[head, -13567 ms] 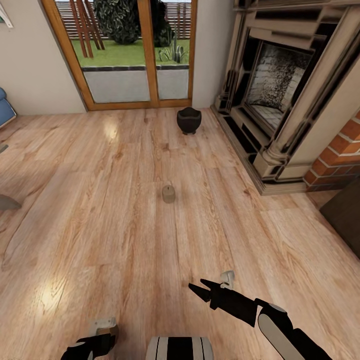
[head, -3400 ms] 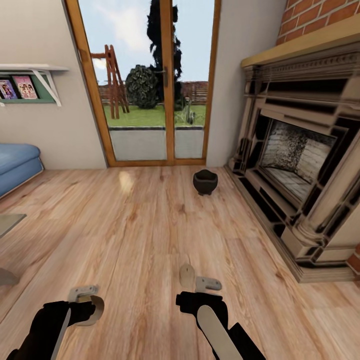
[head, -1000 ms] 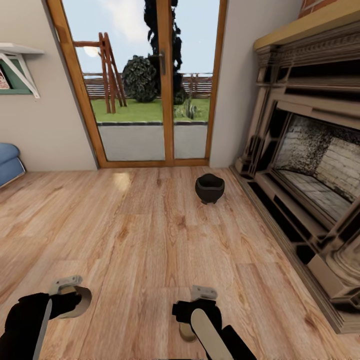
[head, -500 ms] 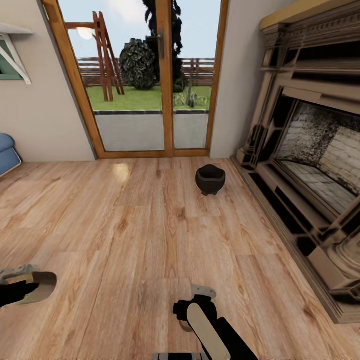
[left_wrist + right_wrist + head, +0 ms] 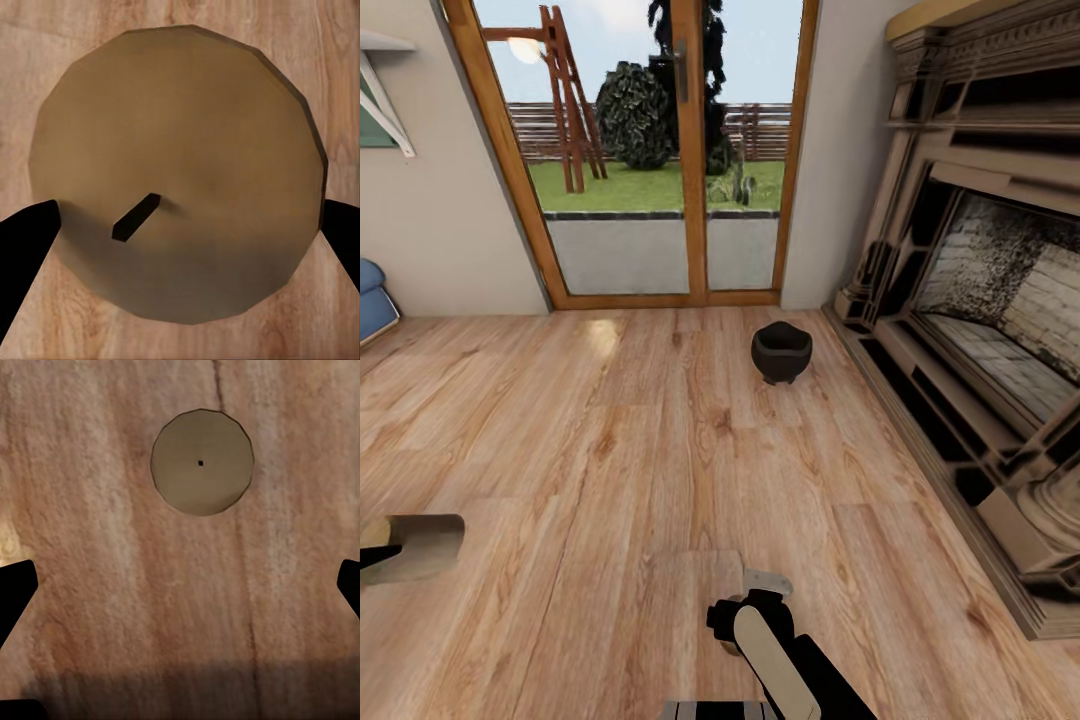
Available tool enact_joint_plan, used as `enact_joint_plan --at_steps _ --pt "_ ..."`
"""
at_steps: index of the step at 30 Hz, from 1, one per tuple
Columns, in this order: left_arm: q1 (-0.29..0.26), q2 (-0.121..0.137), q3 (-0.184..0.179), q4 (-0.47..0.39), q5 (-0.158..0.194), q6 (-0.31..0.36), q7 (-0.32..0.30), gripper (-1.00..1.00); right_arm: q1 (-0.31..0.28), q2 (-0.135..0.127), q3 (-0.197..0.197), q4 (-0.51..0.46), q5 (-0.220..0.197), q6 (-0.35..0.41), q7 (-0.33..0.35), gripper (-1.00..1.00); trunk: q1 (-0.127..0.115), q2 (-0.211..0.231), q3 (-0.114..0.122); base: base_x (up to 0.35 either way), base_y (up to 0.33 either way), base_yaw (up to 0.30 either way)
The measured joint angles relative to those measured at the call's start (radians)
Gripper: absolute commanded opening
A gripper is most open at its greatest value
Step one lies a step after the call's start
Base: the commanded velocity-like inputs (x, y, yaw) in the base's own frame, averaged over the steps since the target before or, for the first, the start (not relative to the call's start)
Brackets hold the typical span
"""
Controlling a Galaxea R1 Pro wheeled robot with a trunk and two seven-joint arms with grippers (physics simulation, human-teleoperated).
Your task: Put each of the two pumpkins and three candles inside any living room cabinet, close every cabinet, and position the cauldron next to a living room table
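We've got one candle (image 5: 176,172) clamped between the left gripper (image 5: 180,247)'s fingers, wick facing the camera, so that one's ready to carry off to a cabinet. A second candle (image 5: 202,462) stands upright on the wood floor (image 5: 610,440) straight under our right gripper (image 5: 180,592), whose fingers are spread wide and well apart from it; looks to us like it's lined up for a top-down grab. The cauldron (image 5: 781,351) sits on the floor by the fireplace (image 5: 980,300), near the glass door (image 5: 650,160).
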Motion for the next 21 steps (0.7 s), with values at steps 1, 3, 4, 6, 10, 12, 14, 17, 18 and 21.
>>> enact_joint_plan --at_steps 1,3,4,6,10,12,14,17,18,21 --pt "0.0 0.0 0.009 0.0 0.001 0.0 -0.002 -1.0 0.0 0.0 0.0 0.0 0.0 0.0 0.0 1.0 0.0 0.0 0.0 0.0 0.189 0.0" --pt "0.0 0.001 0.023 0.001 0.0 0.0 -0.004 -1.0 0.0 0.0 0.0 0.0 0.0 0.0 0.001 1.0 0.0 0.0 0.0 0.0 0.26 0.0" --pt "0.0 0.001 0.028 0.001 0.0 0.0 -0.004 -1.0 0.0 0.0 0.0 0.0 0.0 0.0 0.001 1.0 0.0 0.0 0.0 0.0 0.298 0.0" --pt "0.001 0.001 0.034 0.002 -0.002 -0.001 -0.004 -1.0 0.0 0.0 0.0 0.0 0.0 0.0 0.001 1.0 0.0 0.0 0.0 0.0 0.279 0.0" --pt "0.001 0.001 0.042 0.003 -0.003 -0.004 -0.003 -1.0 0.0 0.0 0.0 0.0 0.0 0.0 0.001 1.0 0.0 0.0 0.0 0.07 0.132 0.0" --pt "0.002 0.001 0.043 0.003 -0.001 -0.003 -0.004 -1.0 0.0 0.0 -0.001 0.0 0.0 0.0 0.001 1.0 0.0 0.0 0.0 0.061 0.033 0.0" --pt "0.002 0.0 0.043 0.003 -0.001 -0.005 -0.003 -1.0 -0.001 -0.001 -0.001 0.0 0.001 0.001 0.001 1.0 0.0 0.0 0.0 0.025 0.014 0.0" --pt "0.001 0.0 0.044 0.003 -0.001 -0.007 -0.002 -1.0 -0.003 -0.005 -0.002 0.0 0.001 0.001 0.0 1.0 0.0 0.0 0.0 0.009 0.005 0.0" --pt "0.001 0.0 0.044 0.003 -0.001 -0.007 -0.002 -1.0 -0.007 -0.007 -0.003 0.0 0.001 0.002 0.0 1.0 0.0 0.0 0.0 0.004 0.002 0.0" --pt "0.002 -0.001 0.044 0.003 -0.001 -0.007 -0.002 -1.0 -0.019 -0.013 -0.011 0.002 0.002 0.002 -0.001 1.0 0.0 0.0 0.0 0.002 0.001 0.0"
